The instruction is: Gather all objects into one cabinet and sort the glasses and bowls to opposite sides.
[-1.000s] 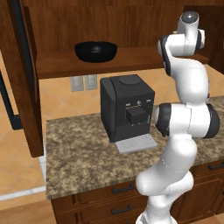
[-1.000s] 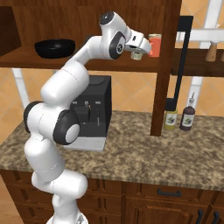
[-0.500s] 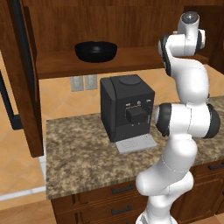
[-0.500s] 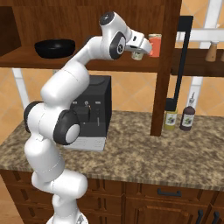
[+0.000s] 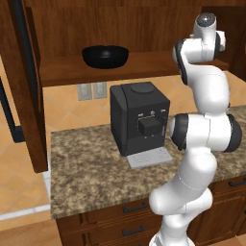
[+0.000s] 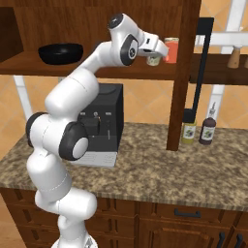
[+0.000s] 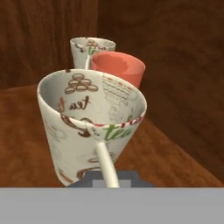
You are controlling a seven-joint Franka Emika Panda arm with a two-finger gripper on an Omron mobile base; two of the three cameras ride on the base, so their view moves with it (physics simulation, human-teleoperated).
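My gripper (image 6: 154,52) is inside the cabinet (image 6: 184,72), at the right end of its shelf, shut on the thin handle of a cream printed mug (image 7: 87,127). In the right base view that mug (image 6: 154,60) hangs just below the hand. Right behind it stands a coral-orange mug (image 7: 120,68) (image 6: 171,50), and behind that a second cream mug (image 7: 89,50), both near the cabinet's right wall. The wide black bowl (image 5: 104,55) (image 6: 60,52) sits at the left end of the same shelf. In the hand view the gripper (image 7: 110,179) shows as a broad light-grey bar along the bottom, with a dark grey block just below the handle.
A black coffee machine (image 5: 139,120) (image 6: 104,121) stands on the granite counter (image 5: 86,173) below the shelf. Two sauce bottles (image 6: 198,131) stand by the cabinet's side panel. The open door with its long black handle (image 6: 201,68) hangs to the right, and a shaker (image 6: 234,57) stands beyond it.
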